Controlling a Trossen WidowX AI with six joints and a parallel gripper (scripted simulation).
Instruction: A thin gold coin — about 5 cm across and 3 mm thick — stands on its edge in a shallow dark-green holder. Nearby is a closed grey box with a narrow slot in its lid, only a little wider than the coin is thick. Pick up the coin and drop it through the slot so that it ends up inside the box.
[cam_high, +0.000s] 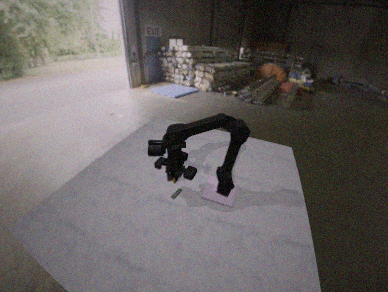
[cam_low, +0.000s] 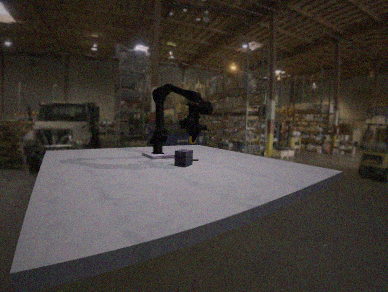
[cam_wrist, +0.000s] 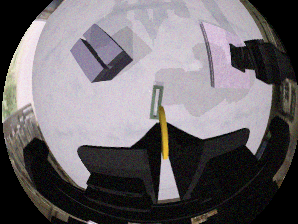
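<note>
End effector (cam_high: 173, 178) (cam_low: 193, 134) (cam_wrist: 161, 125): pinching coin (cam_high: 175, 179) (cam_low: 192, 140) (cam_wrist: 163, 132), edge-on, raised off holder (cam_high: 176, 193) (cam_wrist: 153, 110). Slotted box (cam_low: 183, 158) (cam_wrist: 102, 55): beyond coin, upper left in wrist view; slot runs diagonally, coin nearly upright there, so a turn seems needed. Pale tabletop (cam_high: 125, 225) (cam_low: 165, 200) (cam_wrist: 60, 100); dim warehouse behind, stacked logs (cam_high: 190, 62).
</note>
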